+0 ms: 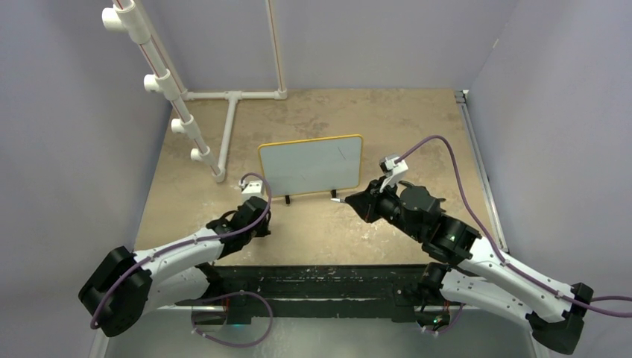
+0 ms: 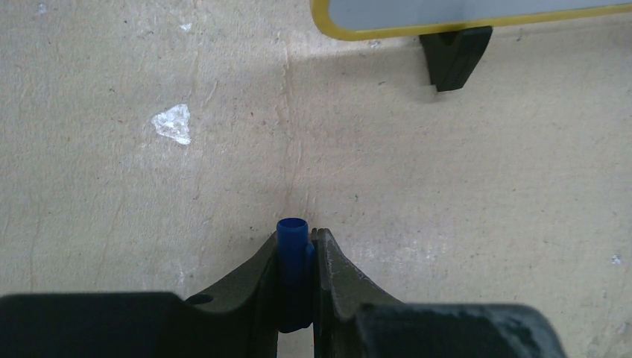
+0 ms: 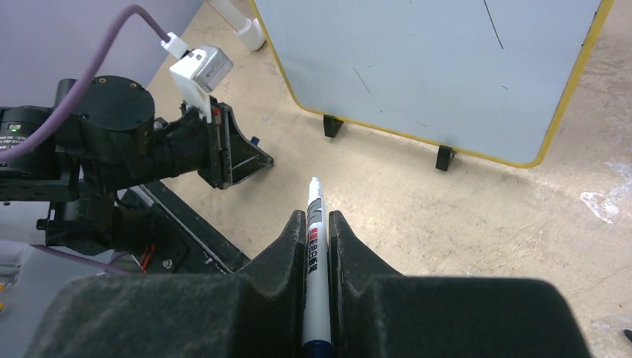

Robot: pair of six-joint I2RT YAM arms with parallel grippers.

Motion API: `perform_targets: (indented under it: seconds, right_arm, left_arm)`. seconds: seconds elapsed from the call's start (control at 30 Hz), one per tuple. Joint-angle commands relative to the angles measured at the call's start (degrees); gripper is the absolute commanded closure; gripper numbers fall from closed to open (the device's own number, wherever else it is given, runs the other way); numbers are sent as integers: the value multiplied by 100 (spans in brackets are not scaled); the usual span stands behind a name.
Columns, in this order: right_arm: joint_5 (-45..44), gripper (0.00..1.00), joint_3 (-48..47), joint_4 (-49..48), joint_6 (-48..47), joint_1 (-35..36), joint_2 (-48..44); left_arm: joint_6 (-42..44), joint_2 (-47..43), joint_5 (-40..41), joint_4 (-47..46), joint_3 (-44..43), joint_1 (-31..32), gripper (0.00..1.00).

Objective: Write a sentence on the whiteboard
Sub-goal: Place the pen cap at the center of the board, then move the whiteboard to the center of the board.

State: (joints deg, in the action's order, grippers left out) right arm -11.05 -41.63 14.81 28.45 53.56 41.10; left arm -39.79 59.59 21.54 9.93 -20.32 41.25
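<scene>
One table (image 1: 417,119), tan and scuffed, carries everything. One white pipe frame (image 1: 231,127) is set up beyond and to the left of the left fingers. Two arms are counted, one set of fingers each.

One whiteboard (image 1: 311,165) is stood upright on two black feet (image 3: 332,125), long axis left to right, face turned toward the arms. It is placed ahead of both sets of fingers, roughly between them. From the left wrist its lower left corner (image 2: 477,11) is seen ahead and to the right of the left fingers, with one foot (image 2: 454,56) in view. Two thin dark strokes (image 3: 493,22) are seen on the board face.

One marker (image 3: 314,246), white barrel, is clamped by the right fingers (image 3: 317,218). Its long axis is run along the fingers, with the tip out ahead, pointed at the table near the board's lower edge. The tip is held high above the table, well away from the board's right foot.

One blue cap (image 2: 293,231) is pinched by the left fingers (image 2: 296,239), open end pointed forward, just above the table.
</scene>
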Motion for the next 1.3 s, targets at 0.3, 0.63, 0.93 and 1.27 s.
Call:
perform_targets:
  seconds: [0.3,0.63,0.93,1.27]
  right_arm:
    - [-181,100,130,-434,84,-12,-82]
    - [-223,100,161,-571,95,-12,-124]
    - [-188,100,130,-675,141,-12,-91]
    - [-225,100,159,-770,179,-12,-48]
  left_arm:
    - [97,110,310,78,-176,-47,55]
    - [526,27,-610,-863,-599,-39,41]
    - [559,1270,-685,-2402,-704,-34,41]
    - [586,1798,-574,-3169,-495,-10,42]
